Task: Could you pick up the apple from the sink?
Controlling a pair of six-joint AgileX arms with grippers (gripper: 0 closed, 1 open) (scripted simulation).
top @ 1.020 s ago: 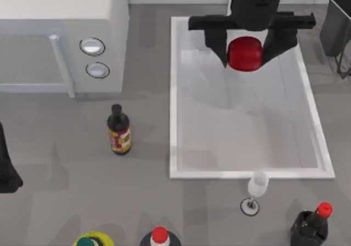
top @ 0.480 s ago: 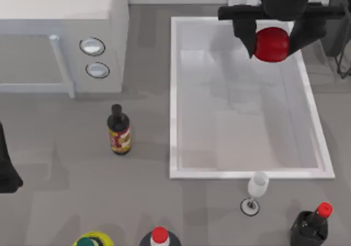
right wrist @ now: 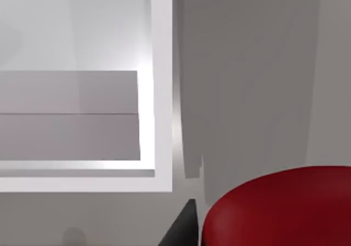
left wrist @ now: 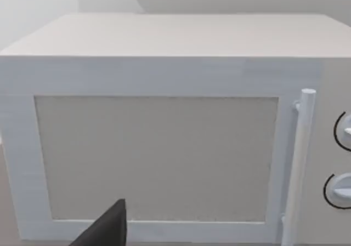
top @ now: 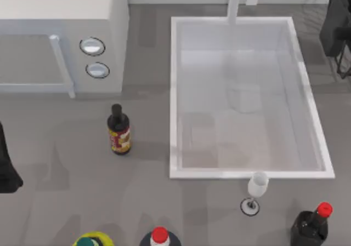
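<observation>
Apple (right wrist: 277, 207) sits close under the right wrist camera, a finger tip of the right pincer (right wrist: 184, 227) dark against its side; the pincer reads as pinching the apple. Below it lies grey table (right wrist: 247, 81), with the sink (right wrist: 162, 92) rim corner off to one side, so the fruit is clear of the basin and over the table beside it. From above, the sink (top: 174, 92) floor is bare, tap at the far rim.

Left pincer (left wrist: 107, 229) parked at the table's left edge, facing the microwave (left wrist: 164, 136); whether it is spread or closed, cannot tell.

Judgement: lift is essentially done. To finish well, keep the squeeze steady on the glossy skin, hold height, avoid quick swings. Wine glass (top: 256, 187) and red-capped bottle (top: 310, 224) stand just off the sink's near rim: stay away from them.
</observation>
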